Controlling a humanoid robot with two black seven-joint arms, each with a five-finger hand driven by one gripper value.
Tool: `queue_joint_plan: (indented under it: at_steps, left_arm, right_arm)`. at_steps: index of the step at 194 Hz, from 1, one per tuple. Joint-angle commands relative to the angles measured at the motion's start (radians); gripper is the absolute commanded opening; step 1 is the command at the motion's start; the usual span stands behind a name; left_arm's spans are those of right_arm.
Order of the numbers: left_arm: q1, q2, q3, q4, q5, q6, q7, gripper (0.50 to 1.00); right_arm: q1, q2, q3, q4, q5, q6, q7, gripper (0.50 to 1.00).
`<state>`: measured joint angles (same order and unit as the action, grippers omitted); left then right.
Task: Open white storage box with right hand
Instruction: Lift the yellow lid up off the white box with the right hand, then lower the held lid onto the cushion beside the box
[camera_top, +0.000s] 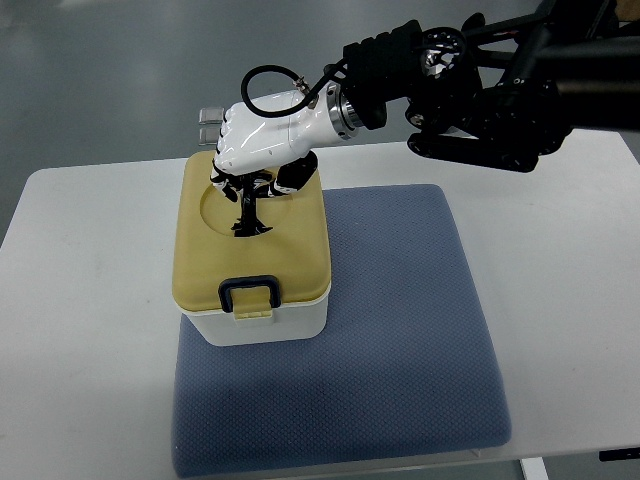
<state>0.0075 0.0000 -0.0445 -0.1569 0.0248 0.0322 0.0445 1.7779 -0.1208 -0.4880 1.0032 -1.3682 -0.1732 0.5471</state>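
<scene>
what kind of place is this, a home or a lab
Most likely a robotics lab or test room, not a home. A plain white table stands on a bare grey floor, and the white storage box sits staged on a blue-grey mat under the robot's right hand.

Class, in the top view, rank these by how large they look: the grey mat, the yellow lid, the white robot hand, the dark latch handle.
1. grey mat
2. yellow lid
3. right hand, nearer the camera, so it may look enlarged
4. latch handle

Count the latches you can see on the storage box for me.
1: a dark-framed latch on the box's near edge, facing the camera, closed over the yellow lid. The far side, under the right hand, could hide another.
</scene>
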Motion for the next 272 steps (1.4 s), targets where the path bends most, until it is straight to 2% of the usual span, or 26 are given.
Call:
queue_joint_plan:
  at_steps: [1,9,48,74,105,165,208,272]
  left_arm:
    - [0.000,0.000,0.000,0.000,0.000,0.000,0.000,1.000]
    - [0.000,0.000,0.000,0.000,0.001,0.000,0.000,1.000]
    - [0.000,0.000,0.000,0.000,0.000,0.000,0.000,1.000]
    - [0.000,0.000,0.000,0.000,0.000,0.000,0.000,1.000]
    - [0.000,0.000,0.000,0.000,0.000,0.000,0.000,1.000]
    - [0.000,0.000,0.000,0.000,0.001,0.000,0.000,1.000]
    - [0.000,0.000,0.000,0.000,0.001,0.000,0.000,1.000]
    - [0.000,0.000,0.000,0.000,0.000,0.000,0.000,1.000]
  right_arm:
    - [0.000,0.001,0.000,0.002,0.000,-0.011,0.004,0.529]
    - [0.002,0.001,0.002,0.000,0.000,-0.015,0.005,0.500]
    - [0.002,0.003,0.006,0.003,0.000,-0.061,0.014,0.500]
    - [0.009,-0.002,0.019,0.005,0.005,-0.123,0.022,0.500]
    - [0.017,-0.028,0.020,0.005,0.009,-0.132,0.040,0.500]
    - [0.000,-0.261,0.037,0.006,0.011,-0.123,0.064,0.500]
    - [-0.092,-0.410,0.105,0.008,0.000,-0.114,0.064,0.500]
    - [-0.233,-0.530,0.129,0.006,-0.031,-0.120,0.064,0.500]
